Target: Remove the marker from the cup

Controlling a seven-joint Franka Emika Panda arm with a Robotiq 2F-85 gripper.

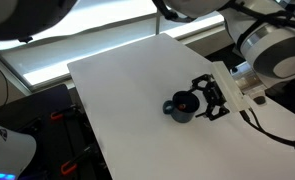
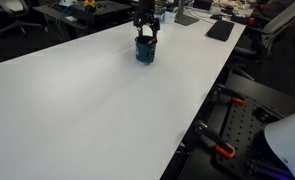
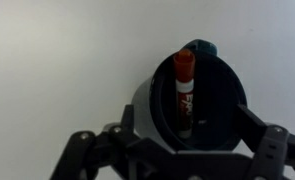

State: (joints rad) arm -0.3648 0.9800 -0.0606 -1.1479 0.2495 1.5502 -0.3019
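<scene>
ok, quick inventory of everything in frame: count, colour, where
table: one, white, fills most of both exterior views
cup: one, dark blue-grey, upright on the table
marker: one, red with a dark part, standing inside the cup, clear in the wrist view
dark flat item: one, black, far end of the table, too small to identify
clamps: at least two, orange-red handles, below the table edge
arm: one, white and grey, reaching over the table edge
pincer: one, black, open, fingers either side of the cup, holding nothing
</scene>
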